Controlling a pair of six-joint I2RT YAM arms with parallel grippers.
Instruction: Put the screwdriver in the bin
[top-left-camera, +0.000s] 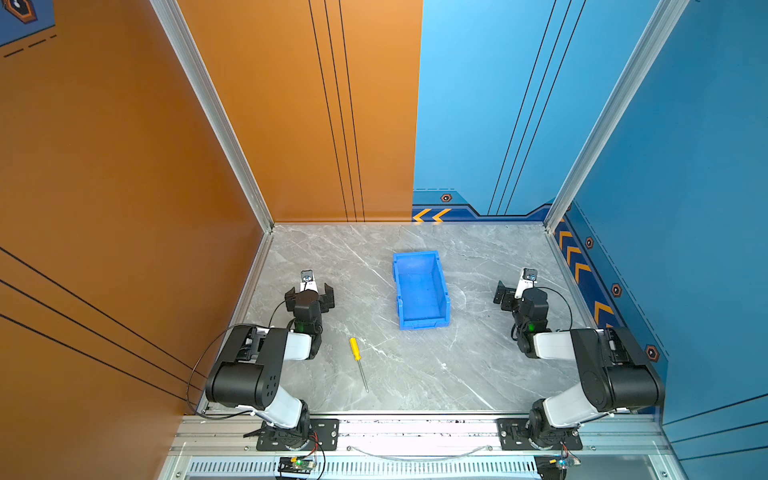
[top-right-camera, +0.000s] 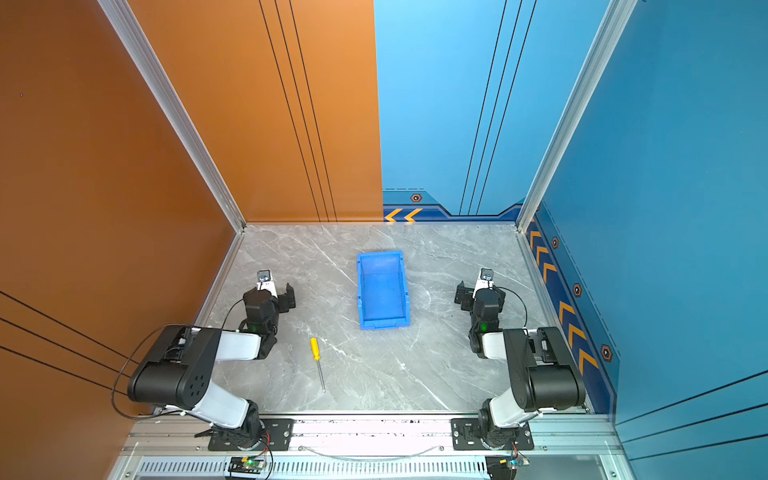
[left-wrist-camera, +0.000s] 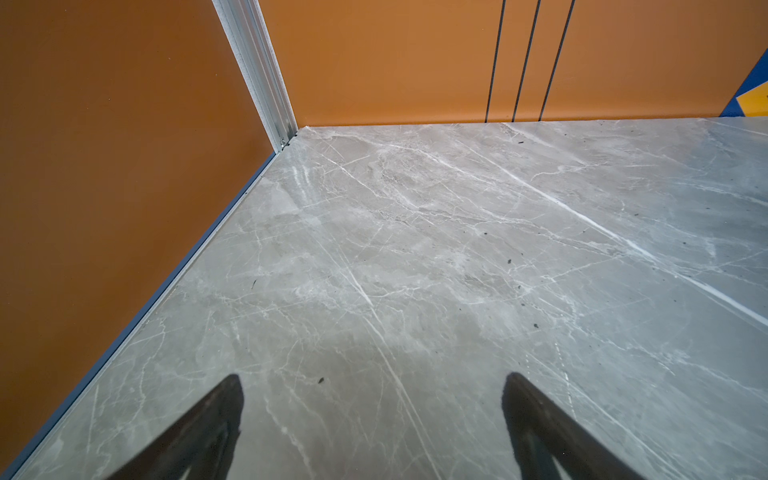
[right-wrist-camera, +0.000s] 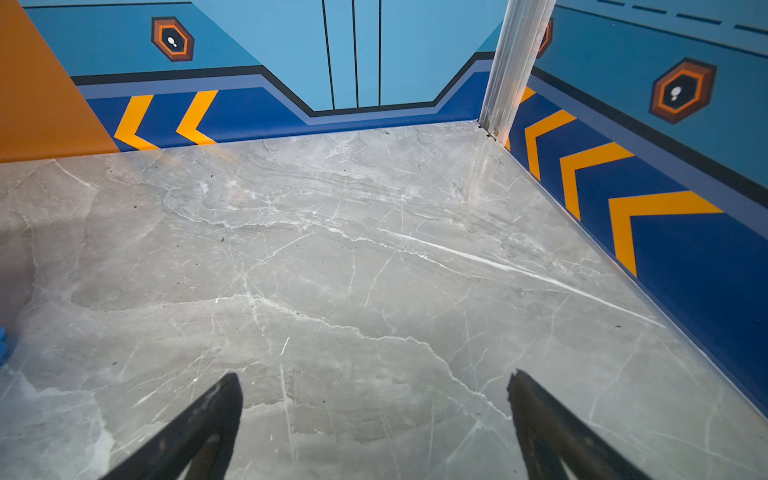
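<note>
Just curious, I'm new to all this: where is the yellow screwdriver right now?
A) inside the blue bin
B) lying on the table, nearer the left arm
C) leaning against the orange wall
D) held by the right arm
B: the screwdriver lies flat on the table, outside the bin and close to the left arm, with no gripper touching it.

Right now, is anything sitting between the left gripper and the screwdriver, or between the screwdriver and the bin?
Nothing visible. Only bare table lies between the open left gripper and the screwdriver, and between the screwdriver and the bin.
</note>
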